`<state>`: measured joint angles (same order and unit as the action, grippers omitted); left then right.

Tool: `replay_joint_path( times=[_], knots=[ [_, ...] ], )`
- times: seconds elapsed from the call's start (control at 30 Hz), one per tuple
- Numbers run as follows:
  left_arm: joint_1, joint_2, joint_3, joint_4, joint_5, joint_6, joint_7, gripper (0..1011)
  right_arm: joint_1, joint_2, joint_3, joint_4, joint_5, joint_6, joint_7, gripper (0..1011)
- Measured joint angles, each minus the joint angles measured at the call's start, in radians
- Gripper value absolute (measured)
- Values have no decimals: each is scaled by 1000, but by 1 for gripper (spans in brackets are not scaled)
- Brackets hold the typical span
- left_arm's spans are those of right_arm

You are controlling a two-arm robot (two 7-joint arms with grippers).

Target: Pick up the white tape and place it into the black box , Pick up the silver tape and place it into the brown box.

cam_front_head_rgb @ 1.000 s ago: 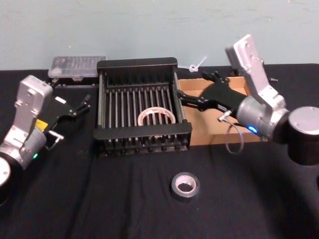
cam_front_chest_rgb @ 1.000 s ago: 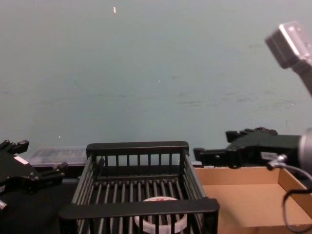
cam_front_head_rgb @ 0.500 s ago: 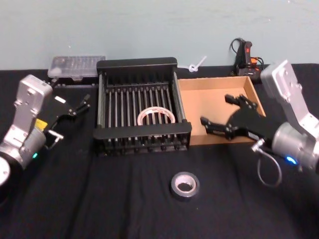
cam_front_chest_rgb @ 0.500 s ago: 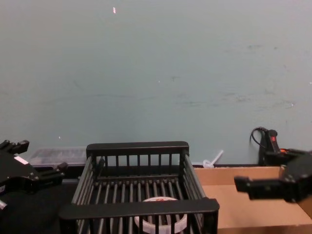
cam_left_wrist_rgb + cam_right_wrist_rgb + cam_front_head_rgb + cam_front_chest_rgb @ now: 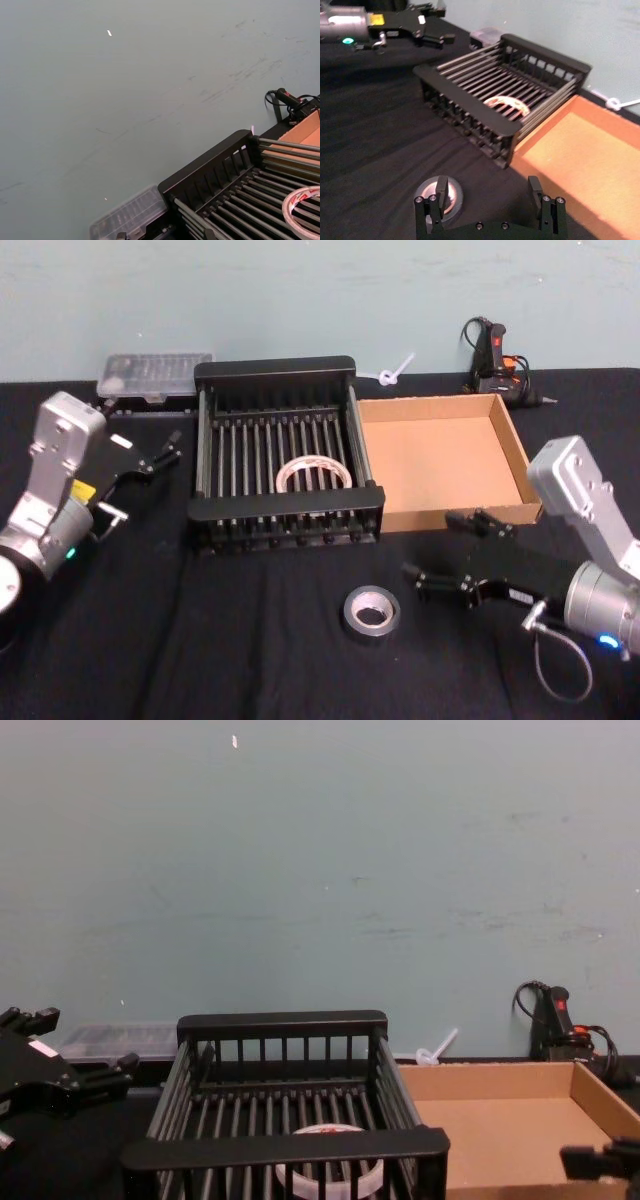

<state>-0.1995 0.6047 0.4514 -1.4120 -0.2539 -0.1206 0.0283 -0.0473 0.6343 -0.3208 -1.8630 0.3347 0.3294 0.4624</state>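
The white tape (image 5: 313, 474) lies flat on the slatted bottom of the black box (image 5: 290, 508), also seen in the right wrist view (image 5: 506, 104). The silver tape (image 5: 372, 612) rests on the black cloth in front of that box. My right gripper (image 5: 430, 545) is open, low over the cloth just right of the silver tape and in front of the brown box (image 5: 440, 455). In the right wrist view its fingers (image 5: 535, 192) are spread, with the silver tape (image 5: 451, 200) partly behind one of them. My left gripper (image 5: 165, 448) is open, parked left of the black box.
A clear plastic case (image 5: 155, 372) sits at the back left. A black tool with orange marks and a cable (image 5: 495, 355) lies behind the brown box, with a white plastic tie (image 5: 395, 370) next to it. The near cloth left of the silver tape is free.
My right arm has swung from above the brown box towards the near side and down, ending beside the silver tape. The left arm and both tapes have stayed put.
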Motion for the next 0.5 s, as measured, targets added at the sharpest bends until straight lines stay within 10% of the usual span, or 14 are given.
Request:
replay_joint_path(
  times=[0.5],
  knots=[
    [0, 0, 0, 0, 0, 0, 0, 1001, 21, 23, -79, 18, 25, 41, 14, 1000]
  ],
)
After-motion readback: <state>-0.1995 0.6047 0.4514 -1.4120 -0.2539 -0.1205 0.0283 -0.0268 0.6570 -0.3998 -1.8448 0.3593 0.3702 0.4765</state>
